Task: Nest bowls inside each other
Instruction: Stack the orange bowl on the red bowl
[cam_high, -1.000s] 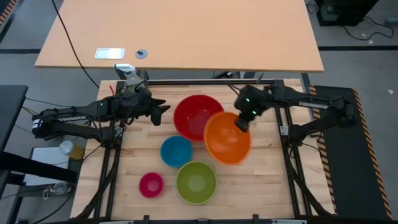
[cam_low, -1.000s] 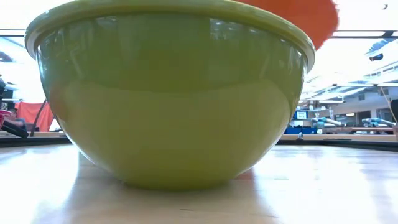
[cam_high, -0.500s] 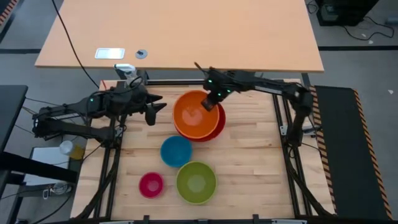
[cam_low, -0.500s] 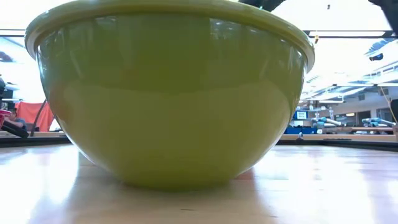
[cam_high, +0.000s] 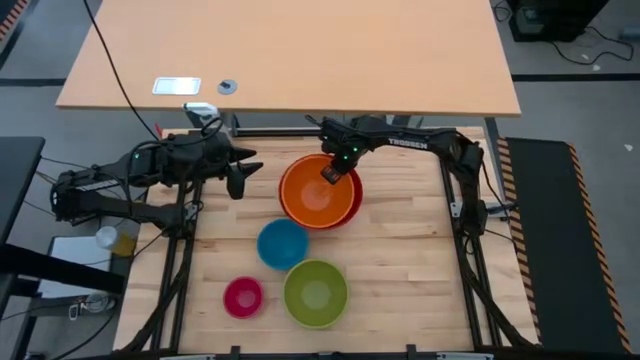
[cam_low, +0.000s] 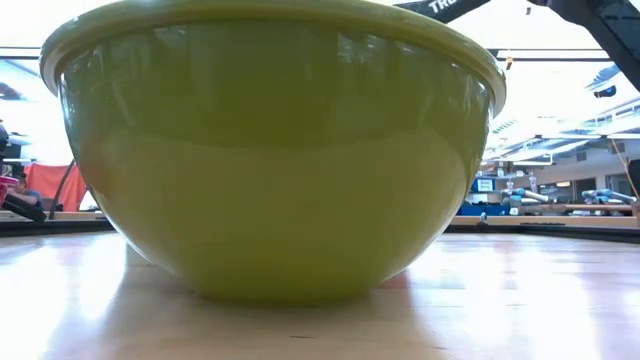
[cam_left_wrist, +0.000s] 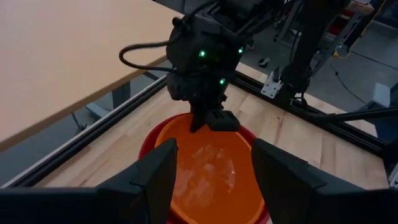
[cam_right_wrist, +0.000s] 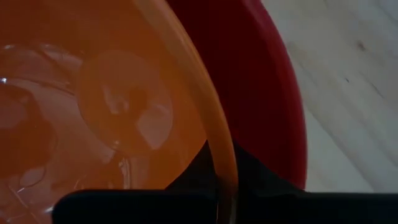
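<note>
The orange bowl (cam_high: 315, 195) sits inside the red bowl (cam_high: 352, 203) at the table's far middle. My right gripper (cam_high: 330, 172) is shut on the orange bowl's far rim. My left gripper (cam_high: 243, 176) hovers open to the left of both bowls, its fingers (cam_left_wrist: 163, 177) apart and touching nothing. The blue bowl (cam_high: 283, 243), the lime green bowl (cam_high: 315, 292) and the pink bowl (cam_high: 243, 297) stand apart on their bases nearer the front. The green bowl (cam_low: 270, 150) fills the low view. My right gripper pinches the orange bowl's rim (cam_right_wrist: 222, 163) on its far side, one finger inside the bowl and one outside, between it and the red bowl's wall (cam_right_wrist: 267, 93). The fingers come steeply from above. The orange bowl lies open side up inside the red bowl.
A white spray head (cam_high: 203, 113) stands at the table's far left corner, behind my left arm. A black frame rail (cam_high: 300, 131) runs along the far edge. Bare wood lies on the right half of the table (cam_high: 410, 260).
My right gripper has carried the orange bowl from the table's right of the red bowl toward the left and far edge, then down. The orange bowl, then tilted and beside the red one, now lies inside it.
</note>
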